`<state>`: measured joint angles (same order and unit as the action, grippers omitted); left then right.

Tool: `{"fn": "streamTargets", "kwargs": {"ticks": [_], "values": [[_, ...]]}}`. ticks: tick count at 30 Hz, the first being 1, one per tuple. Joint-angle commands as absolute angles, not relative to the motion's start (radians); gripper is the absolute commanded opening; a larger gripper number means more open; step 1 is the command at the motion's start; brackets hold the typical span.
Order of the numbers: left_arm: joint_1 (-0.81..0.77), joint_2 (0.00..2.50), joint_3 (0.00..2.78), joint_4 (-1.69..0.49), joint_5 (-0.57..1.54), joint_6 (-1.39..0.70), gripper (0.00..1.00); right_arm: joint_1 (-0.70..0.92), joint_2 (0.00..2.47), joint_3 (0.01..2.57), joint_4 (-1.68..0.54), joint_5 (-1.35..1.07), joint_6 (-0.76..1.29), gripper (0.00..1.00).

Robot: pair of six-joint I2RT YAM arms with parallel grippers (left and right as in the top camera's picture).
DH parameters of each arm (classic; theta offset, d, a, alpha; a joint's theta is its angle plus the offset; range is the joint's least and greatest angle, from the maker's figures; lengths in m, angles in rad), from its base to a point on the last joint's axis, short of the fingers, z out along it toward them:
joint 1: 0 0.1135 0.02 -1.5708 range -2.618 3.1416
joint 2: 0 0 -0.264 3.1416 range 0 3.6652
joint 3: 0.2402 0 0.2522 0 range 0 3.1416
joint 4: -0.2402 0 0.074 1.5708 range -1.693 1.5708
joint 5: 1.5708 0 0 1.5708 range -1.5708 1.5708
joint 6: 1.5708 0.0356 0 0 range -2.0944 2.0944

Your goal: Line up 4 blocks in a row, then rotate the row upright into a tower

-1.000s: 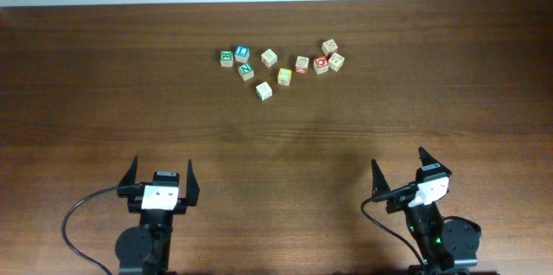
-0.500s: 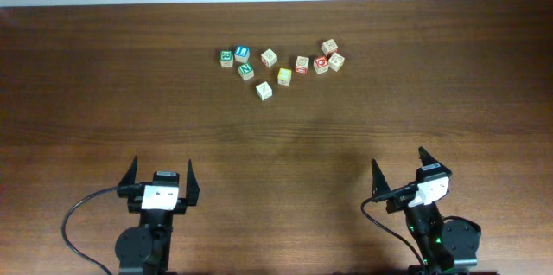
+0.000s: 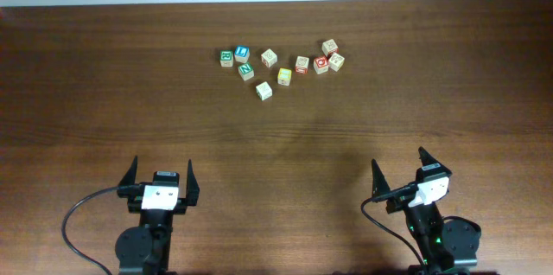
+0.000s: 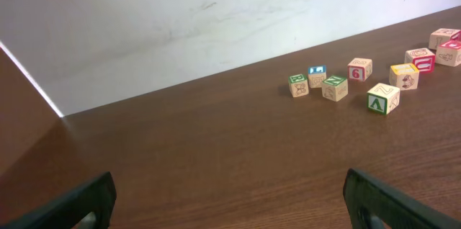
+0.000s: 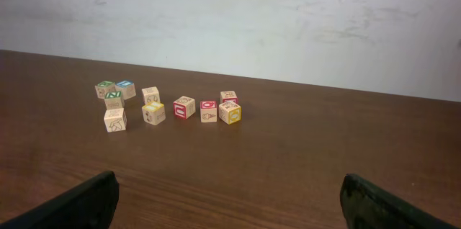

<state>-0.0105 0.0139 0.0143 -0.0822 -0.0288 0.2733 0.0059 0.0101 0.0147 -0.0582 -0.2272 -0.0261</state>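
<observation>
The blocks lie in a loose cluster at the far middle of the table. A yellow-faced block (image 3: 284, 76) sits in the cluster's centre, with cream blocks in front of it (image 3: 264, 90), behind it (image 3: 269, 57) and at the right end (image 3: 336, 61). The left wrist view shows the yellow block (image 4: 404, 75) and the front cream block (image 4: 383, 99). From the right wrist view the yellow block (image 5: 153, 112) stands beside a cream one (image 5: 115, 119). My left gripper (image 3: 162, 165) and right gripper (image 3: 397, 159) rest open near the front edge, far from the blocks, with nothing between their fingers.
Green-faced cubes (image 3: 226, 57) (image 3: 246, 71) and a blue-faced cube (image 3: 241, 52) stand at the cluster's left. Red-lettered cubes (image 3: 301, 64) (image 3: 320, 63) stand toward its right. A pale wall (image 5: 230, 20) rises behind the table's far edge.
</observation>
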Motion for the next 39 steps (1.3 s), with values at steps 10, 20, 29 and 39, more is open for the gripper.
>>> {"fn": "streamTargets", "kwargs": {"ticks": [10, 20, 29, 39], "values": [[-0.006, 0.007, 0.009, -0.084, -0.014, 0.279, 0.99, 0.000, 0.007, 0.006, -0.059, -0.225, -0.022, 0.98], [-0.006, 0.007, 0.009, -0.084, -0.014, 0.279, 0.99, -0.001, 0.007, 0.006, -0.056, -0.224, -0.022, 0.98], [-0.006, 0.007, 0.009, -0.084, -0.014, 0.279, 0.99, -0.001, 0.007, 0.006, -0.056, -0.236, -0.022, 0.98], [-0.006, 0.007, 0.013, -0.056, 0.005, 0.278, 0.99, -0.001, 0.007, 0.006, -0.010, -0.211, -0.022, 0.98]]}}
